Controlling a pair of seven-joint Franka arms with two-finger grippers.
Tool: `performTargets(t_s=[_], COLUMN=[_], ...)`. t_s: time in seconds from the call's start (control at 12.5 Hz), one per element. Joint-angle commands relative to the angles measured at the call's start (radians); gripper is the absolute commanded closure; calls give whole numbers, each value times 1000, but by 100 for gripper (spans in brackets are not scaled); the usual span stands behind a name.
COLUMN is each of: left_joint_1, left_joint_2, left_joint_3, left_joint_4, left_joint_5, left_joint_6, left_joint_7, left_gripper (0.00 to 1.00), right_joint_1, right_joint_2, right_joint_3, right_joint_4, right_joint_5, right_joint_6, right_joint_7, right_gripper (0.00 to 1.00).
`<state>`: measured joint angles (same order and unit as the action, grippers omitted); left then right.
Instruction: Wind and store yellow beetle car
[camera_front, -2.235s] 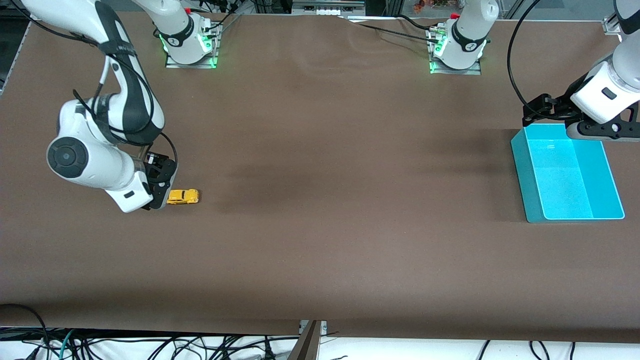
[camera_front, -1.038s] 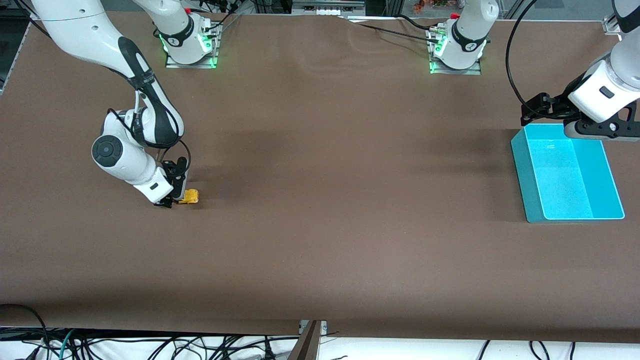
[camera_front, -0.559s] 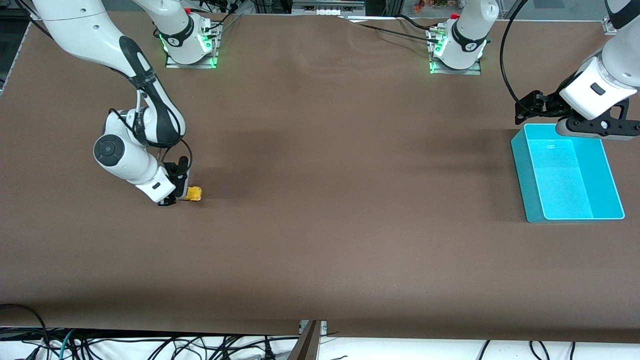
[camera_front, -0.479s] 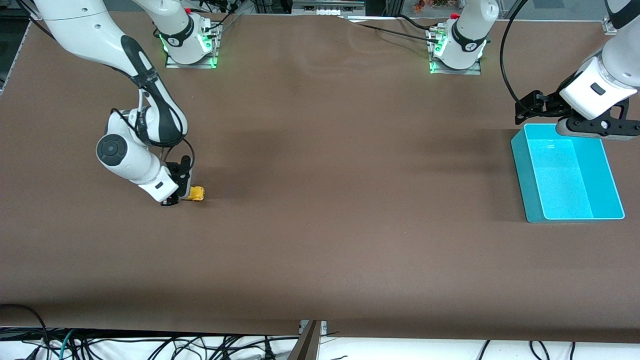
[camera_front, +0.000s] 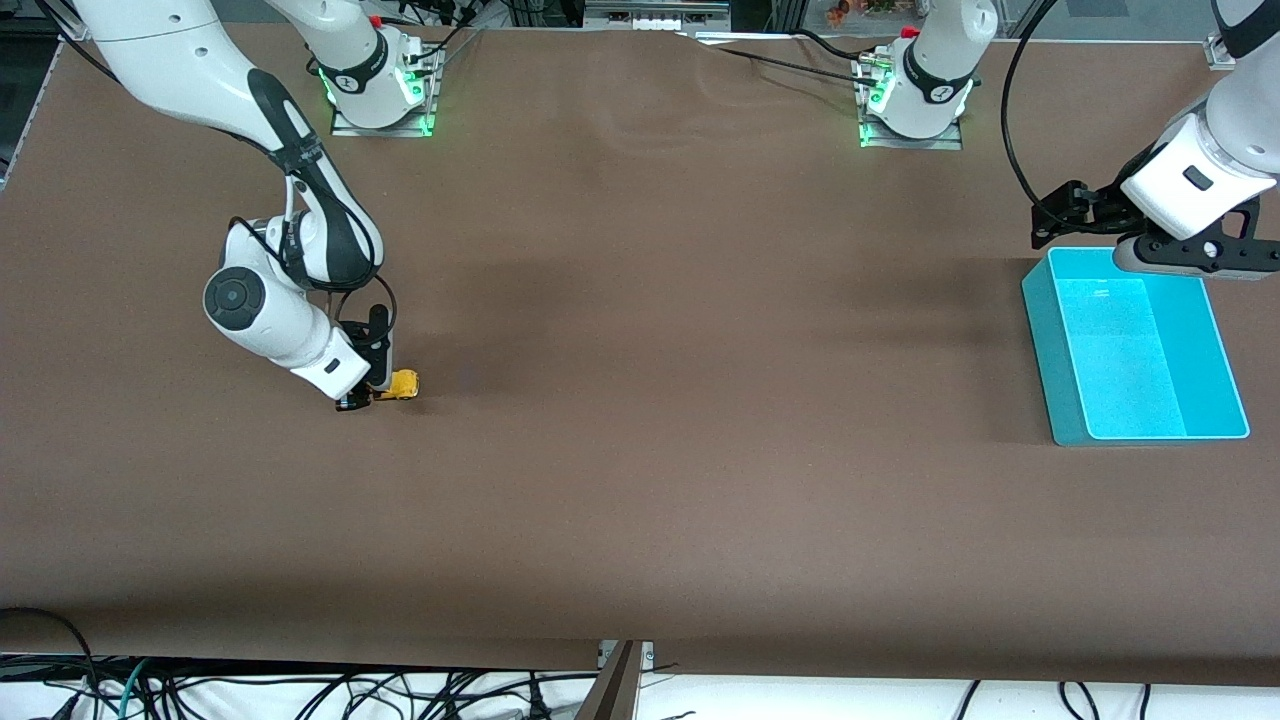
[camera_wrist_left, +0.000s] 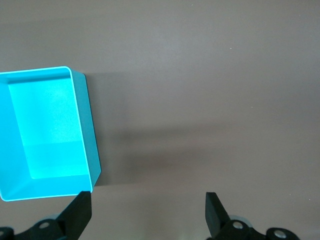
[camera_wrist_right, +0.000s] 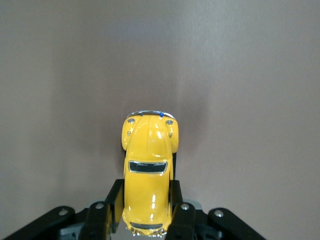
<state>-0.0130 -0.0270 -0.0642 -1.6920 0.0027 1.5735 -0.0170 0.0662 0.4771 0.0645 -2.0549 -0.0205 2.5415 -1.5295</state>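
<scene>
The yellow beetle car (camera_wrist_right: 148, 180) is seen as a small glossy toy with a rounded hood, a dark windshield, two round headlights and a chrome front bumper. It is clamped between the fingers (camera_wrist_right: 114, 200) of the right gripper (camera_wrist_right: 146, 210), one finger pressed on each side of the body, with the hood sticking out past the fingertips. In the front view the car (camera_front: 403, 384) is seen low at the brown table (camera_front: 640, 480), at the right arm's end, its nose pointed away from the right gripper (camera_front: 372, 390) toward the left arm's end of the table. Whether the wheels touch the table cannot be told. No readable writing or brand is made out on the car.

A turquoise bin (camera_front: 1140, 350) is set at the left arm's end of the table, well apart from the car. It is open-topped with sloped walls, and nothing is seen inside it. A faint mark is seen on its inner wall, too small to read.

The left gripper (camera_wrist_left: 147, 212) is held in the air over the table just beside the bin (camera_wrist_left: 50, 130), its two fingers spread wide with nothing between them. In the front view the left gripper (camera_front: 1065, 215) is seen by the bin's corner closest to the arm bases.
</scene>
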Motion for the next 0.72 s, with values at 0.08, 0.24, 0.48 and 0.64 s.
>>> performTargets(t_s=[0.08,0.24,0.48,0.64], left_joint_1=[-5,-5,-4,-4], left_joint_2=[13,13,13,13], left_joint_3=[-3,-3,-2,-3], left_joint_4=[35,34,35,35], left_joint_5=[14,14,14,14], left_joint_6=[-26,-30,-36,-36], left_joint_7=[-11,-11,-11,-11], left_gripper=[0,0,0,0], right_joint_1=[-60,-91,-149,-199], right_joint_2=[31,43,55,67], right_joint_3=[5,2,1,1], right_joint_4=[-14,-17,-19,-19], right_joint_5=[17,17,19,19], right_joint_6=[48,51,54,54], right_joint_7=[-47,-55,-130,-199], right_gripper=[91,91,91,91])
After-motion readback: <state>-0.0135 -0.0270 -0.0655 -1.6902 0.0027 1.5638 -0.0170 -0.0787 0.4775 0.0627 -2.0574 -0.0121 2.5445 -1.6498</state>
